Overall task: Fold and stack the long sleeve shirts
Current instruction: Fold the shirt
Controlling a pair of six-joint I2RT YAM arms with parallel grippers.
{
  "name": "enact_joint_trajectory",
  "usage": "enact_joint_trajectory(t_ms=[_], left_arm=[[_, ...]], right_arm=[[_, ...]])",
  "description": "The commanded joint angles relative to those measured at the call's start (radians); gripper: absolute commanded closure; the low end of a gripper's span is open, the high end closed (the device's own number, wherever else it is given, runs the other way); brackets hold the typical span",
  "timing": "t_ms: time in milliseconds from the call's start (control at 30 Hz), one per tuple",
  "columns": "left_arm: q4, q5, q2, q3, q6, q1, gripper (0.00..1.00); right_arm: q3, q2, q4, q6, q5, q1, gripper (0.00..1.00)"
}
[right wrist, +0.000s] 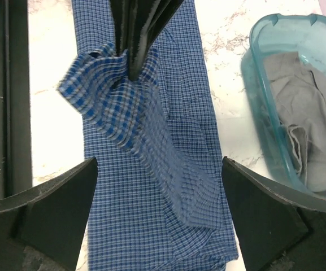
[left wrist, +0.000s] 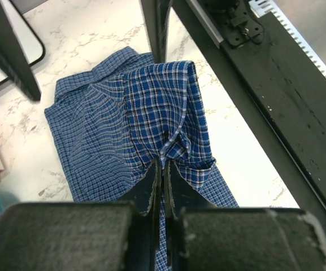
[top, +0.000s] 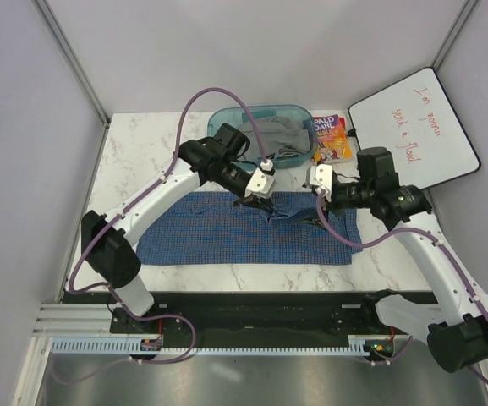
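Observation:
A blue fine-checked long sleeve shirt [top: 201, 233] lies folded into a long band across the marble table. My left gripper [top: 254, 203] is shut on a sleeve cuff and holds it raised over the shirt's middle. In the left wrist view the closed gripper [left wrist: 164, 169] pinches the bunched cuff [left wrist: 163, 107]. My right gripper [top: 315, 211] hovers open and empty over the shirt's right part. In the right wrist view its wide-apart gripper [right wrist: 160, 214] frames the shirt [right wrist: 151, 237], with the lifted cuff [right wrist: 100, 101] hanging from the left gripper [right wrist: 134, 39] ahead.
A teal plastic bin [top: 298, 114] holding grey cloth [top: 273, 135] stands at the back centre; it also shows in the right wrist view [right wrist: 253, 96]. A colourful book [top: 330, 139] and a whiteboard [top: 417, 127] lie at the back right. A black rail [top: 252, 304] runs along the near edge.

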Motion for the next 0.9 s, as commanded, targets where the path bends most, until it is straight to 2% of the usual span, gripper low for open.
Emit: enact_joint_trajectory(t_ms=[0, 33, 67, 133, 167, 200, 233, 267, 300, 333, 367, 400, 433, 467, 500, 533, 600, 633, 667, 700, 733, 800, 867], left_arm=[[-0.08, 0.074, 0.001, -0.005, 0.159, 0.007, 0.96], [-0.089, 0.071, 0.005, -0.005, 0.168, 0.007, 0.95], [-0.095, 0.072, 0.005, -0.005, 0.17, 0.008, 0.95], [-0.103, 0.071, 0.007, -0.006, 0.176, 0.009, 0.94], [-0.103, 0.072, 0.007, -0.008, 0.17, 0.009, 0.92], [-0.102, 0.068, 0.01, -0.008, 0.159, 0.012, 0.9], [-0.094, 0.069, 0.011, -0.005, 0.095, 0.025, 0.87], [-0.056, 0.071, 0.013, -0.005, 0.043, 0.038, 0.8], [-0.03, 0.081, 0.013, -0.012, -0.018, 0.076, 0.75], [-0.004, 0.088, 0.007, -0.021, -0.153, 0.102, 0.67], [0.035, 0.086, -0.018, -0.034, -0.222, 0.129, 0.6], [0.128, 0.08, -0.036, -0.082, -0.305, 0.197, 0.48], [0.191, 0.077, -0.067, -0.116, -0.462, 0.237, 0.47], [0.255, 0.068, -0.099, -0.158, -0.552, 0.275, 0.45], [0.376, -0.001, -0.172, -0.238, -0.639, 0.341, 0.43], [0.413, -0.045, -0.203, -0.271, -0.78, 0.366, 0.38], [0.425, -0.168, -0.286, -0.322, -0.881, 0.396, 0.25], [0.42, -0.203, -0.307, -0.333, -1.016, 0.397, 0.21], [0.418, -0.186, -0.335, -0.347, -1.081, 0.4, 0.2], [0.421, -0.179, -0.381, -0.385, -1.152, 0.4, 0.12], [0.478, -0.188, -0.407, -0.417, -1.388, 0.397, 0.01], [0.494, -0.227, -0.432, -0.486, -1.651, 0.387, 0.01], [0.494, -0.306, -0.455, -0.532, -1.807, 0.366, 0.01]], right_arm=[[-0.042, -0.001, 0.204, -0.009, 0.071, 0.089, 0.07], [-0.039, 0.005, 0.219, -0.004, 0.079, 0.107, 0.11], [-0.037, 0.012, 0.224, -0.001, 0.088, 0.144, 0.2], [-0.037, 0.03, 0.236, 0.008, 0.112, 0.179, 0.31], [-0.039, 0.035, 0.248, 0.022, 0.122, 0.211, 0.51], [-0.039, 0.039, 0.268, 0.033, 0.131, 0.227, 0.63], [-0.037, 0.042, 0.277, 0.05, 0.152, 0.243, 0.81], [-0.037, 0.045, 0.293, 0.107, 0.172, 0.269, 0.98], [-0.039, 0.05, 0.326, 0.144, 0.186, 0.274, 1.0], [-0.043, 0.052, 0.342, 0.172, 0.217, 0.276, 1.0], [-0.049, 0.053, 0.365, 0.257, 0.246, 0.274, 1.0], [-0.055, 0.052, 0.411, 0.292, 0.281, 0.277, 1.0], [-0.065, 0.052, 0.428, 0.313, 0.322, 0.277, 1.0], [-0.068, 0.055, 0.44, 0.339, 0.391, 0.276, 1.0], [-0.074, 0.055, 0.478, 0.39, 0.439, 0.276, 1.0], [-0.089, 0.055, 0.504, 0.424, 0.482, 0.276, 1.0], [-0.097, 0.065, 0.559, 0.491, 0.635, 0.283, 1.0], [-0.088, 0.079, 0.564, 0.508, 0.681, 0.294, 1.0], [-0.079, 0.1, 0.566, 0.519, 0.738, 0.299, 1.0], [-0.072, 0.108, 0.567, 0.537, 0.76, 0.302, 1.0], [-0.062, 0.114, 0.571, 0.539, 0.781, 0.32, 1.0], [-0.046, 0.136, 0.548, 0.537, 0.827, 0.349, 1.0], [-0.034, 0.145, 0.537, 0.545, 0.837, 0.377, 1.0]])
